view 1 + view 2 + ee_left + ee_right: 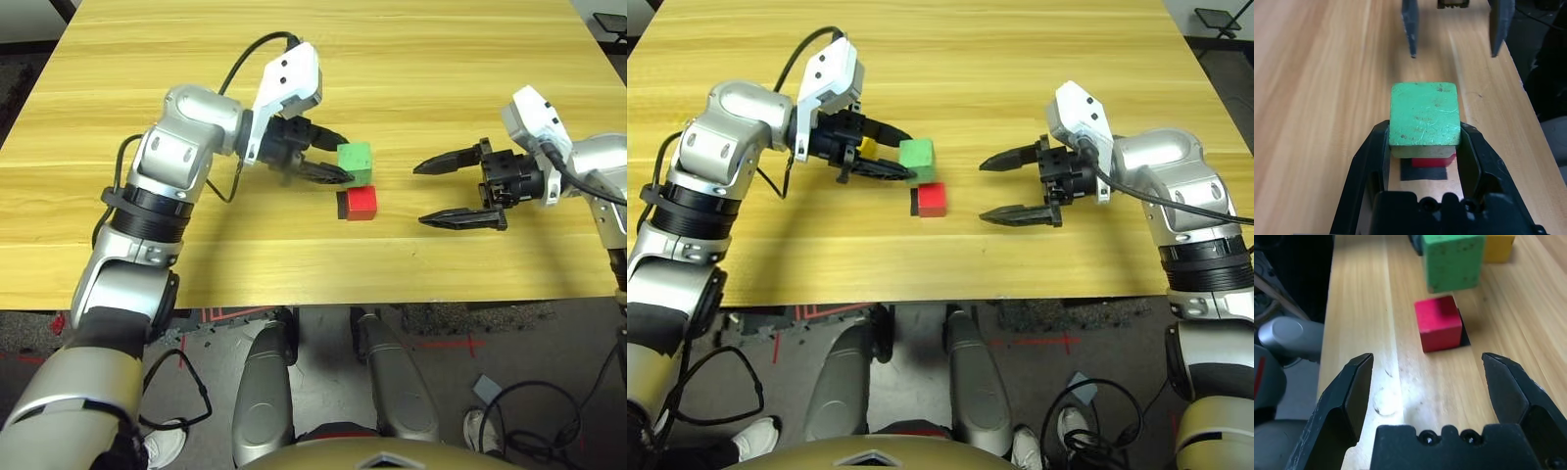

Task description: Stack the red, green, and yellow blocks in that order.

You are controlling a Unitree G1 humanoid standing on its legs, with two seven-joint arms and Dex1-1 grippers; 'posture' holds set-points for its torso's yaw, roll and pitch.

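The step in hand looks to be setting the green block (pixel 355 164) on the red one. The left pincer (pixel 348 161) is closed on the green block at its fingertips, holding it raised. The whole arm wants a short, level carry towards the robot's body, since the red block (pixel 361 204) sits lower, just off the fingertips on that side. Next, line the faces up square above the red. Last, lower until they touch and part the fingers gently; letting go high or off-centre could tip the green or nudge the red.

Around this, the table (pixel 411 59) spreads beneath the pincer. The right pincer (pixel 418 195) stands wide open and empty, facing the left one across a gap; it could get in the way if it comes inward. The yellow block (pixel 868 147) rests below and behind the left fingers, so keep them up as they move. Smallest is the flat black patch (pixel 342 205), beside the red block's base.
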